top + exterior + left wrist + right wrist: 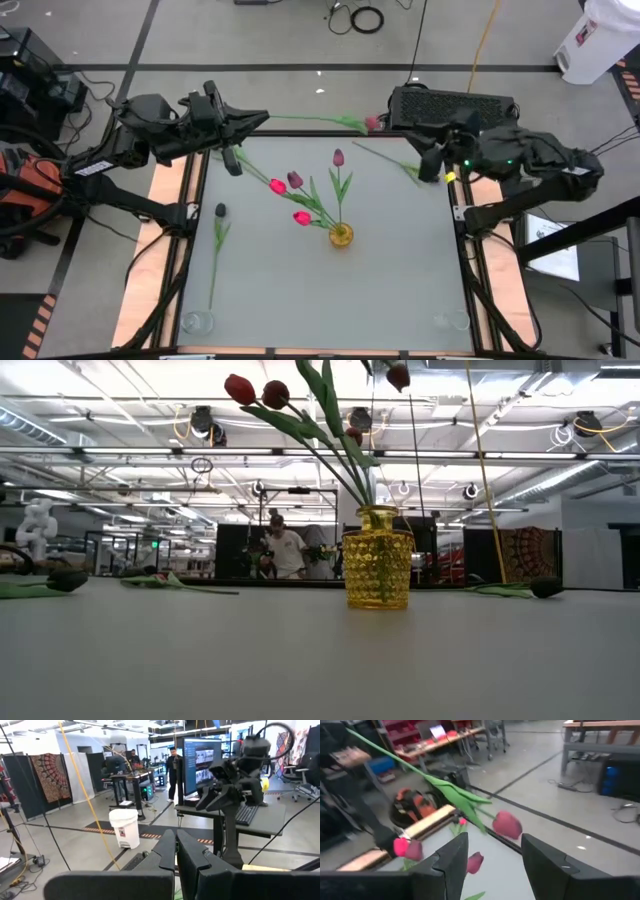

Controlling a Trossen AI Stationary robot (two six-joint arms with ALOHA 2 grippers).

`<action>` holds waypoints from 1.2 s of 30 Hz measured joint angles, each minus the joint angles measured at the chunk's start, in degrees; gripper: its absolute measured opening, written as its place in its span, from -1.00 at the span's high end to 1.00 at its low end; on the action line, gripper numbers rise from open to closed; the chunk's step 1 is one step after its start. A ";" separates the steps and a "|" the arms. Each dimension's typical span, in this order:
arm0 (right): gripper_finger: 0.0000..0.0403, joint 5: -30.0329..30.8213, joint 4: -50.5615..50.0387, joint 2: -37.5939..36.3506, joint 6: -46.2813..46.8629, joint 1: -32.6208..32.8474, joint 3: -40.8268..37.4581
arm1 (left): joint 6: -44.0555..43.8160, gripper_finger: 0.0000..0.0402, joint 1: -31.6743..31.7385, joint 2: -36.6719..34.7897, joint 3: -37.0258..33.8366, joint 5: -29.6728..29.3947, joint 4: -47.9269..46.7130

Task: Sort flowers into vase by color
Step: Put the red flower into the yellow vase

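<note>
A yellow glass vase (341,236) (378,570) stands mid-table and holds several red and maroon tulips (295,182). My left gripper (262,118) (175,851) is shut on another tulip, which hangs over the table's far edge; its pink head (372,123) (506,825) points toward my right arm. My right gripper (428,168) (492,865) is open at the far right, just short of that head, with nothing between its fingers. A near-black tulip (220,210) lies flat at the left, and a green-stemmed flower (400,163) lies by my right gripper. My left gripper pinches the tulip's bare stem end (272,117) between its two shut fingers. The fingers point level toward the table's right side and lie along the stem. The flower sticks out about level, lifted clear of the table, with its leaves (455,795) and head at the free end.
Two clear glass vases (197,322) (455,320) stand at the table's near corners. A leafy stem (232,160) lies under my left arm. A black mesh-faced box sits beyond the far edge. People stand in the room behind (285,550).
</note>
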 joint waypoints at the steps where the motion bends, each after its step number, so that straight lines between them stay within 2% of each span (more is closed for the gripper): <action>1: 0.13 -0.51 3.86 -2.11 0.00 0.00 -3.67 | 0.00 0.99 0.00 0.00 0.00 0.00 0.00; 5: 0.13 -5.07 24.69 -8.85 -0.64 0.00 -18.74 | 0.04 0.99 0.02 0.00 0.00 -0.29 0.00; 8: 0.13 -7.16 42.94 -10.61 -0.88 0.00 -28.92 | 0.80 0.99 0.04 0.00 0.00 -1.08 0.00; 13: 0.09 -7.94 74.88 -8.96 -0.86 0.00 -41.76 | 1.57 0.99 0.04 0.00 0.00 -2.21 0.05; 17: 0.04 -6.08 96.20 -5.27 -0.40 -0.02 -47.39 | 1.62 0.99 0.04 0.00 0.00 -2.60 0.09; 20: 0.01 -4.30 103.57 -2.53 1.88 -0.05 -48.12 | 1.66 0.99 0.04 0.00 0.00 -2.75 0.19; 28: -0.01 -2.74 115.11 3.92 11.63 -1.31 -48.11 | 2.86 0.99 0.04 0.02 0.00 -2.80 0.62; 36: -0.01 -2.88 117.48 6.36 19.29 -2.34 -48.11 | 5.07 0.99 0.04 0.43 0.00 -2.32 2.45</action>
